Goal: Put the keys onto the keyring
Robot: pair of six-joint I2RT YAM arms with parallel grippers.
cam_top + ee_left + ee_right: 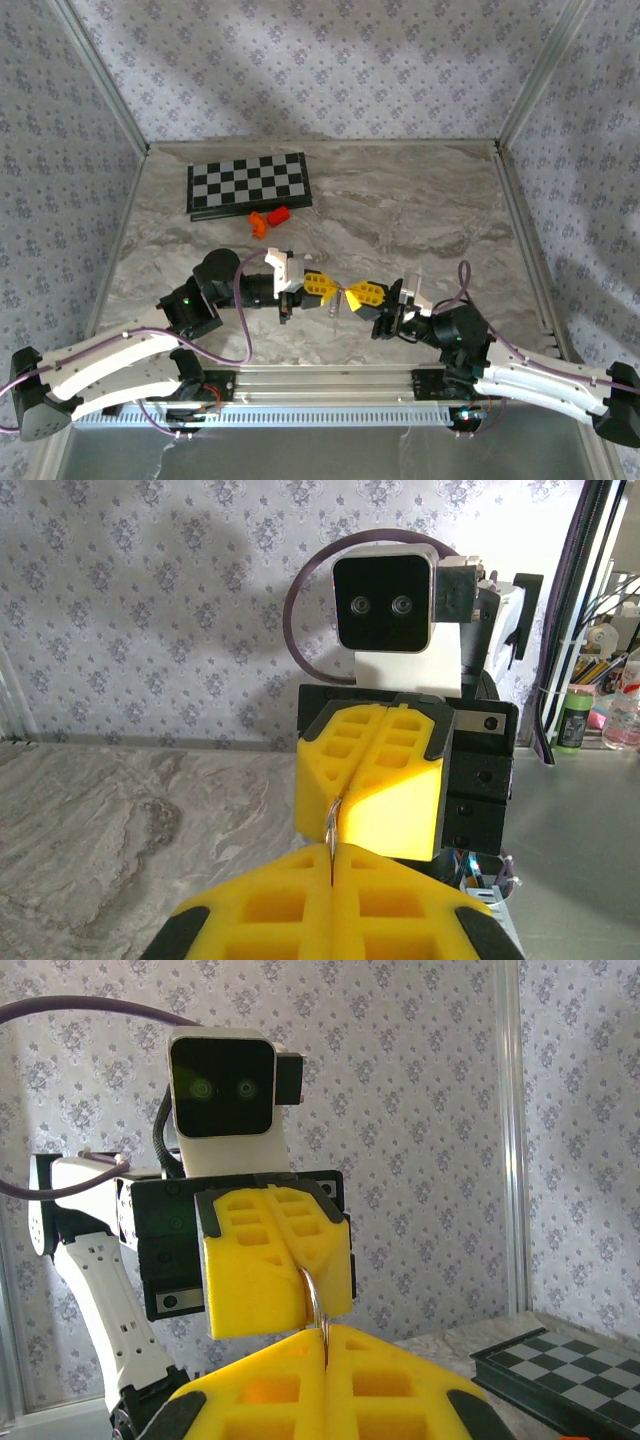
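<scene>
The left arm (110, 362) and right arm (545, 385) are wearing white shells over black joints; thin purple cables (287, 605) are trailing along both; a green light (185, 298) is glowing on the left arm's black elbow; yellow, grid-pocketed fingers (370, 780) with black corner caps are fronting each black gripper block (480, 780); a white camera housing (385, 605) with a black two-lens face is sitting above each; a silver screw (490, 721) is showing on the right block
</scene>
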